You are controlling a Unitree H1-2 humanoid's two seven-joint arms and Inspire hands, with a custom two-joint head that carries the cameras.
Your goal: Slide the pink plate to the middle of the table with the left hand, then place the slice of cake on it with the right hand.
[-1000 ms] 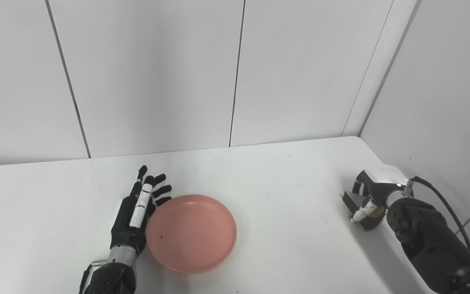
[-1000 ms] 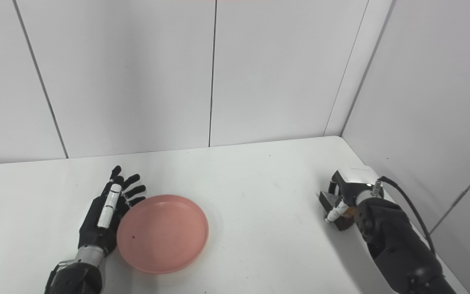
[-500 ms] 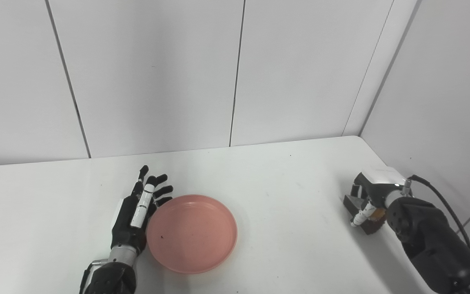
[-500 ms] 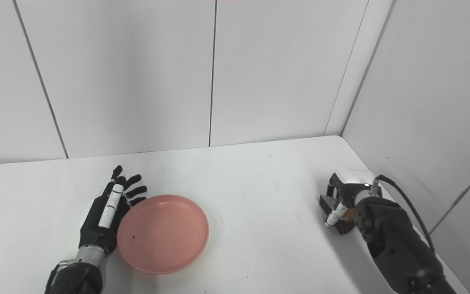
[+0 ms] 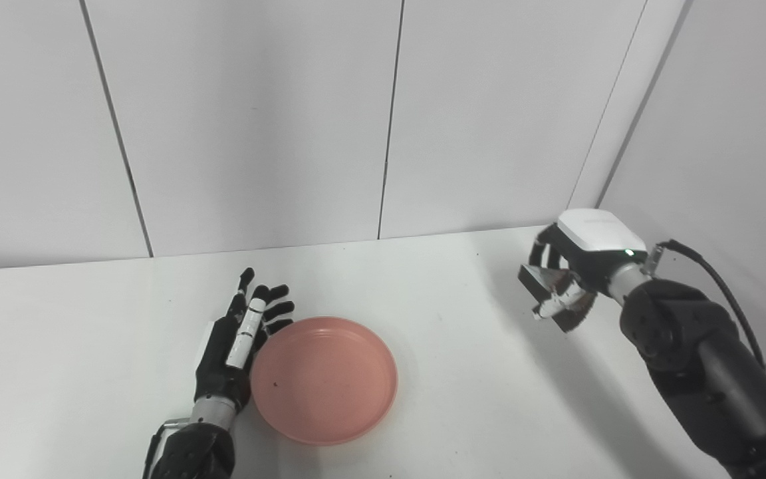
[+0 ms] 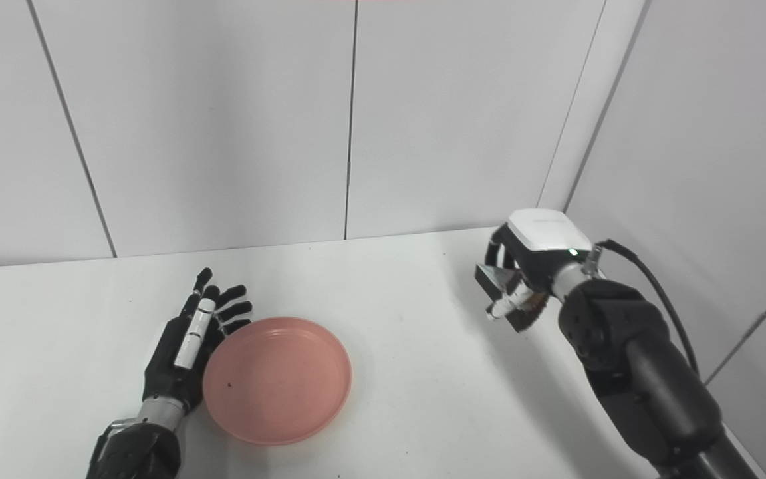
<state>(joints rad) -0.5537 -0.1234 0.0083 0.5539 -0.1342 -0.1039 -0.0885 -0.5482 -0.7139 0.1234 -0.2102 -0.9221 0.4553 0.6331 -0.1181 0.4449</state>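
A round pink plate point(image 5: 324, 380) with a low raised rim is sitting on a white bench point(image 5: 90, 346), a little left of the middle and toward the near edge. It is smooth and matte, and it is holding no food; only one tiny dark speck is showing on its inner surface.

The left hand point(image 5: 233, 346) is lying flat on the bench just beside the plate's left rim, so close that it is hard to tell whether it is touching. It is black with one white segment, its fingers point(image 5: 270, 303) are stretching straight and slightly spread toward the back wall, and it is gripping nothing.

The right hand point(image 5: 572, 279) is hanging in the air above the right side of the bench, well apart from the plate. Its fingers are clamping a slice of cake point(image 5: 552, 293), a dark brown wedge-shaped block with flat sides. The cake is clear of the bench surface, and a soft shadow is falling beneath it. The back of this hand is carrying a white cover with a small green light, and a black cable is looping from the wrist.

Plain white wall panels point(image 5: 256, 120) with thin dark seams are closing in the bench at the back and on the right. The stretch of bench between the cake and the plate is lying bare.
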